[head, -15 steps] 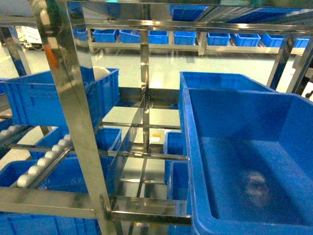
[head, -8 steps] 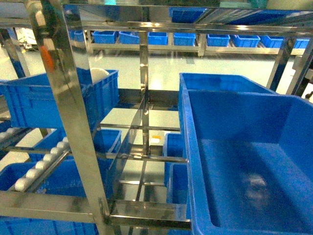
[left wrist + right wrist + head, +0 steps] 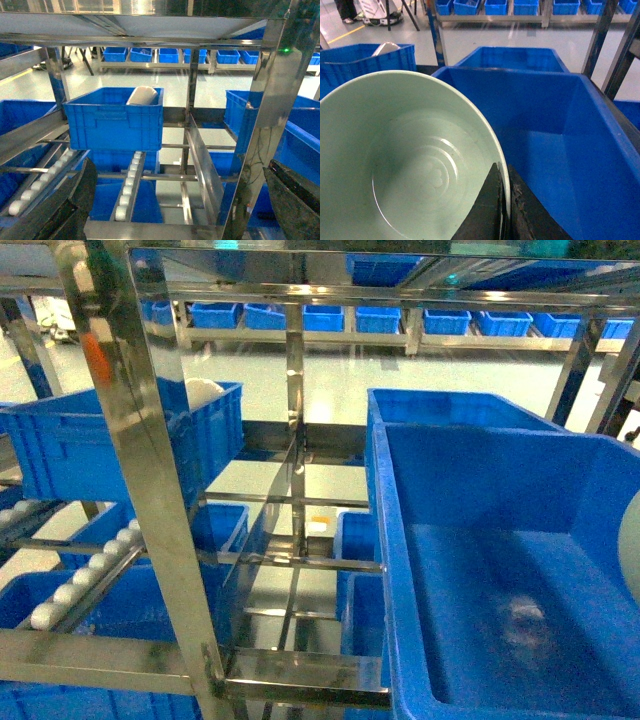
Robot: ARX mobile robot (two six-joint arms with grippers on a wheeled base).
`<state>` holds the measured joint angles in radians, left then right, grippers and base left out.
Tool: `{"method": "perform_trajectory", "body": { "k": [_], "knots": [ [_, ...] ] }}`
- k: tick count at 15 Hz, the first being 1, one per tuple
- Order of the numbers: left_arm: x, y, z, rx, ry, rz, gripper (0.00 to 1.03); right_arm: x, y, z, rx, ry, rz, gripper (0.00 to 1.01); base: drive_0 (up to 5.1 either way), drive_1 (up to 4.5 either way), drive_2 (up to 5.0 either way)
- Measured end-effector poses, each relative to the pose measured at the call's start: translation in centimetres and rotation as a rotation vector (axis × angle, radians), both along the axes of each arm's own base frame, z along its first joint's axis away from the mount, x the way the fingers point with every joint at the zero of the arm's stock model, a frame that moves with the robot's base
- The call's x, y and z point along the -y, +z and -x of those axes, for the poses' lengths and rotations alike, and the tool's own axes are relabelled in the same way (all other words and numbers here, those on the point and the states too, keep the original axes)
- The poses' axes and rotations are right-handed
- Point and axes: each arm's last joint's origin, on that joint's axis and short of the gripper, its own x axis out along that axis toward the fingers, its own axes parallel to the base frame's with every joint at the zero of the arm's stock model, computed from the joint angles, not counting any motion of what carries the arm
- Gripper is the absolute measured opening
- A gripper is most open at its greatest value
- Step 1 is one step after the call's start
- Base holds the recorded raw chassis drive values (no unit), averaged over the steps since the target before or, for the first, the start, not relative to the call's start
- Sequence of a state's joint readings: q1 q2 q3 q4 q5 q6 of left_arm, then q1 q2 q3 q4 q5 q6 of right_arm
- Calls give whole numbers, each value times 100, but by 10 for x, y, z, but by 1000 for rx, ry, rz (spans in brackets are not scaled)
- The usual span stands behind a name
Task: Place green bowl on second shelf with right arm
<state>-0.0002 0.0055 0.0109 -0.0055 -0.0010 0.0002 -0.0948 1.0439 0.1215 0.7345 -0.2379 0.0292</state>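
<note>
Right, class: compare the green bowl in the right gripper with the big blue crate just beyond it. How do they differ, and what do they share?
The green bowl is pale mint and round; the blue crate is deep blue and rectangular. The bowl is tilted, its rim pinched by the right gripper; the crate sits level, untouched. The bowl is far smaller than the crate. Both are smooth, open-topped and empty inside.

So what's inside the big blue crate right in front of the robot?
The big blue crate looks empty, just a glare patch on its floor. The green bowl hides its near left corner in the right wrist view.
</note>
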Motion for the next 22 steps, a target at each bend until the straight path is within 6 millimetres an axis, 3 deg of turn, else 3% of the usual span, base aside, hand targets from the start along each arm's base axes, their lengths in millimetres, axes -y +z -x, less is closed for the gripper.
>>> {"method": "perform_trajectory", "body": {
  "k": [1, 6, 11, 17, 20, 22],
  "knots": [
    [0, 0, 0, 0, 0, 0, 98, 1, -3, -6, -15, 2, 0, 2, 0, 0, 0],
    [0, 0, 0, 0, 0, 0, 98, 14, -28, -76, -207, 37, -27, 2, 0, 0, 0],
    [0, 0, 0, 0, 0, 0, 98, 28, -33, -154, -365, 105, -46, 2, 0, 0, 0],
    [0, 0, 0, 0, 0, 0, 98, 29, -44, -198, -485, 230, -10, 2, 0, 0, 0],
    [0, 0, 0, 0, 0, 0, 98, 30, -50, -204, -521, 231, 11, 2, 0, 0, 0],
    [0, 0, 0, 0, 0, 0, 98, 31, -52, -205, -525, 224, 22, 24, 0, 0, 0]
  ]
}}
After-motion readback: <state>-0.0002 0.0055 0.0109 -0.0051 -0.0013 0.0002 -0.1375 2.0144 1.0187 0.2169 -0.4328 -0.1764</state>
